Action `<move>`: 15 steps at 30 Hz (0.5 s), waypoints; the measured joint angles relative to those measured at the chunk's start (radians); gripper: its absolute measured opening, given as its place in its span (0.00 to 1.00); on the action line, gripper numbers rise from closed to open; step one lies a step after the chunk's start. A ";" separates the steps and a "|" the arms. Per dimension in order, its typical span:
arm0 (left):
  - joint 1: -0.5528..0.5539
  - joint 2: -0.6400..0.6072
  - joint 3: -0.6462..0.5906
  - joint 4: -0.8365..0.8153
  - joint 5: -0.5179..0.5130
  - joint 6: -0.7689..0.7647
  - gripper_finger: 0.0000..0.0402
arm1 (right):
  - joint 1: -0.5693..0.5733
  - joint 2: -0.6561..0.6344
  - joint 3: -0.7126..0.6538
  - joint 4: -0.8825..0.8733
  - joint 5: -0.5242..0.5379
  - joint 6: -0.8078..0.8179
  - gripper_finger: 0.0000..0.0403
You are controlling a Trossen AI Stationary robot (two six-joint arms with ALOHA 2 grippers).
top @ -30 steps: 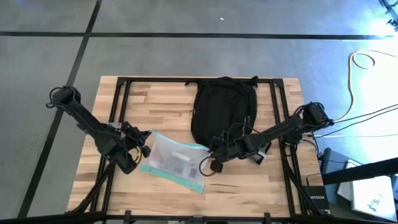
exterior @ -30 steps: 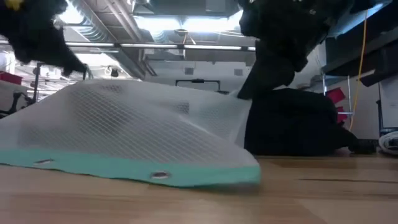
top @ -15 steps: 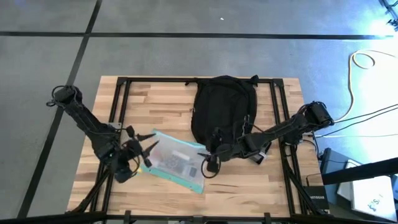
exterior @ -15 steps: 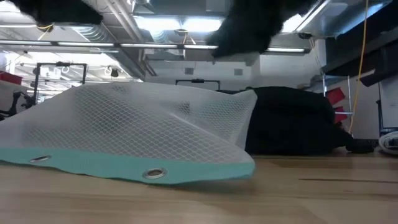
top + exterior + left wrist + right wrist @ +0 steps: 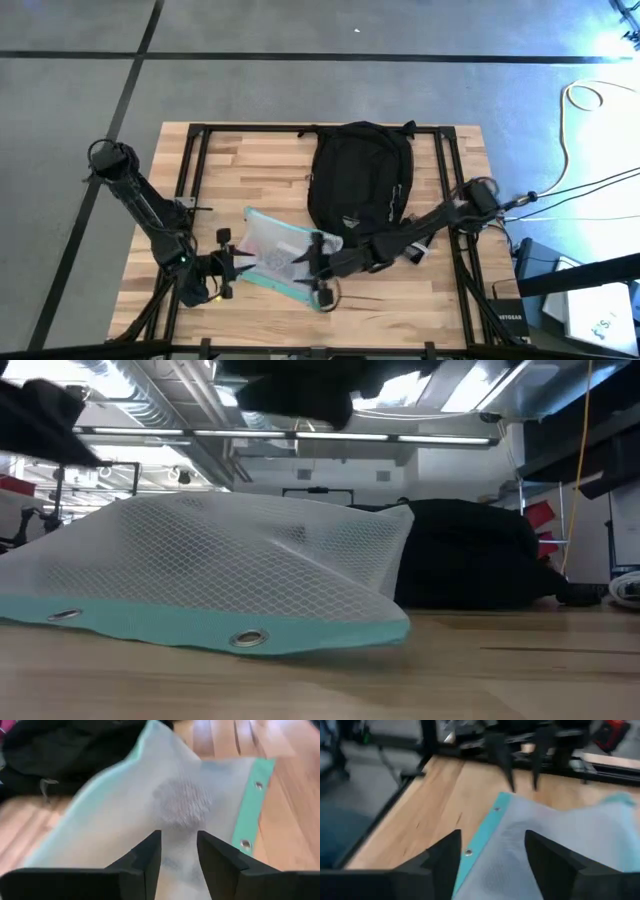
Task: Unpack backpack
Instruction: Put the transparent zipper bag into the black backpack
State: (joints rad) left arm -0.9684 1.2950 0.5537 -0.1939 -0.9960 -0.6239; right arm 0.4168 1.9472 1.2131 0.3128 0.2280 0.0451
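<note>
1. A light butcher-block wooden table (image 5: pixel 260 165) with a black metal frame on its top stands on a grey concrete floor (image 5: pixel 300 90) crossed by dark lines. The low view looks into a workshop with ceiling strip lights and ducting.
2. The left gripper (image 5: pixel 236 268) sits near the table's front-left corner, its two dark fingers (image 5: pixel 150 857) apart, just off the pouch's left edge and clamped on nothing.
3. A clear mesh-patterned plastic pouch with a teal border and metal eyelets (image 5: pixel 285 258) lies bulging up near the front edge, between both grippers.
4. The right gripper (image 5: pixel 318 272) hovers over the pouch's right end, fingers (image 5: pixel 545 855) spread, holding nothing.
5. The large black fabric backpack (image 5: pixel 358 178) lies flat at the table's back centre, its lower edge just beside the pouch; a small pale logo shows, unreadable.
6. Bare wood stays free along the left edge and the front-right corner. Cables trail on the floor to the right.
</note>
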 joint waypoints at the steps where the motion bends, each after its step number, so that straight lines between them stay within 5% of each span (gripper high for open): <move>1: 0.000 0.023 0.000 0.028 0.007 0.013 0.26 | 0.001 0.036 0.034 -0.028 -0.019 -0.028 0.44; 8: 0.028 0.185 -0.001 0.208 0.018 0.158 0.19 | -0.021 0.177 0.233 -0.281 -0.055 -0.026 0.19; 15: 0.137 0.285 -0.001 0.293 0.006 0.180 0.14 | -0.051 0.182 0.249 -0.161 -0.055 -0.025 0.09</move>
State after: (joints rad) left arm -0.8317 1.5804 0.5526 0.0987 -0.9901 -0.4441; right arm 0.3653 2.1292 1.4624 0.1515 0.1730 0.0201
